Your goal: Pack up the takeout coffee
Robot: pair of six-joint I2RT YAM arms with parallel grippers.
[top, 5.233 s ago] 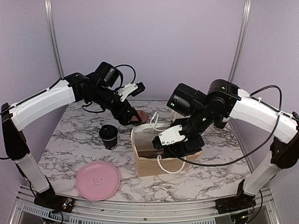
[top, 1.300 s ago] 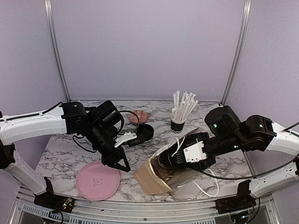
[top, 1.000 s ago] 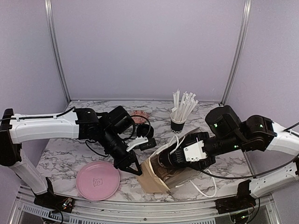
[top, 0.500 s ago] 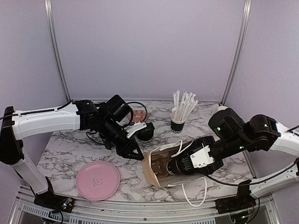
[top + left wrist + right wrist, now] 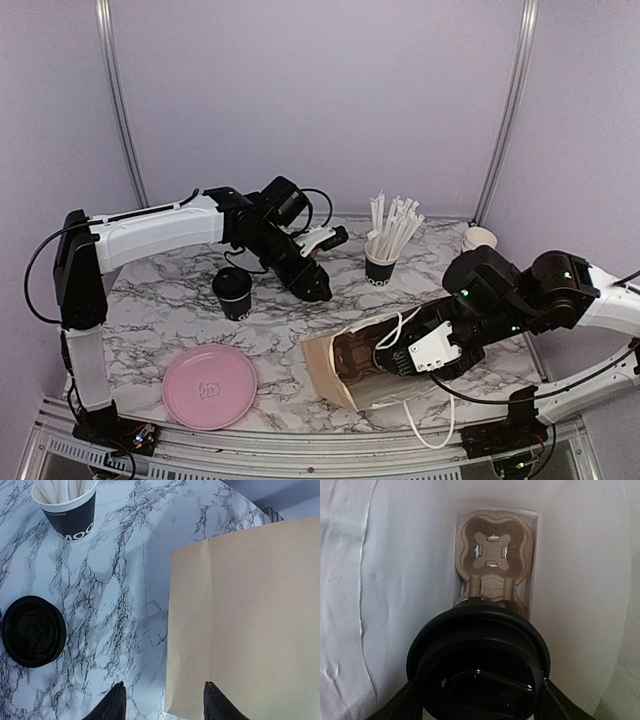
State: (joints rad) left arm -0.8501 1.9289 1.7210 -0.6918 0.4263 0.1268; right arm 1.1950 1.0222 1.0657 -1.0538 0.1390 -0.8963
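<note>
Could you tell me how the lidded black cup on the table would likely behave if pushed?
The lidded black cup stands upright and narrows toward its base, so a high push would probably tip it. It looks like paper, so a hard squeeze may dent it. Its lid appears seated, limiting spills.

walls [image 5: 320,100]: plain lilac | table [image 5: 150,330]: white marble, grey veins | light: soft, even

I see one small black paper cup [image 5: 232,295] standing upright on the marble table [image 5: 150,320], well left of the paper bag [image 5: 340,378], its round black lid [image 5: 33,631] on. A second lidded cup [image 5: 480,662] sits inside the tipped bag, clamped in my right gripper [image 5: 477,702], just before the pulp carrier [image 5: 492,550].
</note>
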